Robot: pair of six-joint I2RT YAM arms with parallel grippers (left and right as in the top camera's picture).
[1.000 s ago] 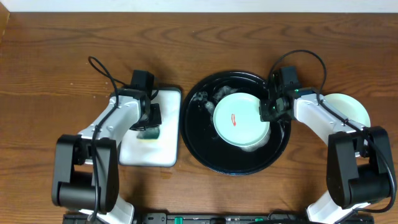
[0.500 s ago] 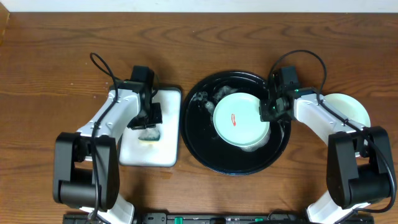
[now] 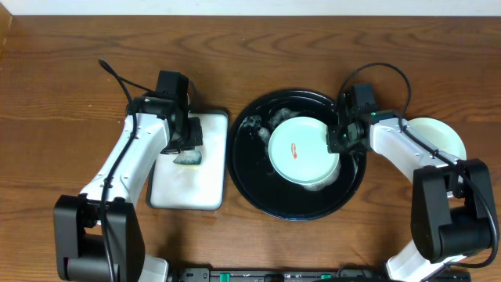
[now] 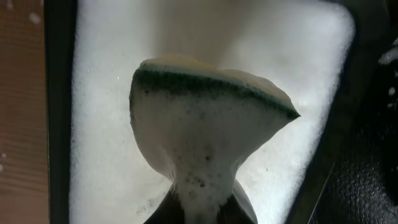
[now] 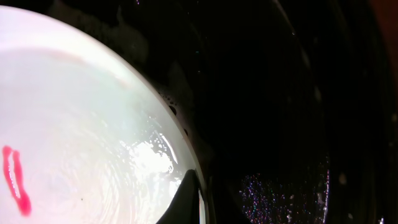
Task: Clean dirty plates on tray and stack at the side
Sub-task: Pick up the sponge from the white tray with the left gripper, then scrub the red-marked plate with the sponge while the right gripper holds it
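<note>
**Overhead view.** The tray (image 3: 258, 196) is located at the centre of the frame. A mint plate (image 3: 301, 149) lies inside it, marked by a red smear (image 3: 294, 150) at its middle. The right gripper (image 3: 338, 141) is closed on the right rim of this plate. In the left half, the left gripper (image 3: 185, 145) is clamped on a sponge (image 3: 189, 159) above the white dish (image 3: 188, 192). A second plate (image 3: 442, 133) lies on the table (image 3: 70, 70) at the right edge, partly covered by the right arm.

**Left wrist view.** The sponge (image 4: 205, 124) is pinched only at its narrow lower end, at bottom centre. The wide, green-edged end flares free and is coated in foam. A grip this short is judged liable to let the sponge fold or slip out under scrubbing pressure. Foam may also be dripped across the table in transit.

**Right wrist view.** The wet plate (image 5: 74, 124) fills the left half, and the dark tray is seen at the right. One fingertip (image 5: 186, 196) rests on the rim at bottom centre. With a wet rim held at a single point, the plate may pivot or slide when pressed.
</note>
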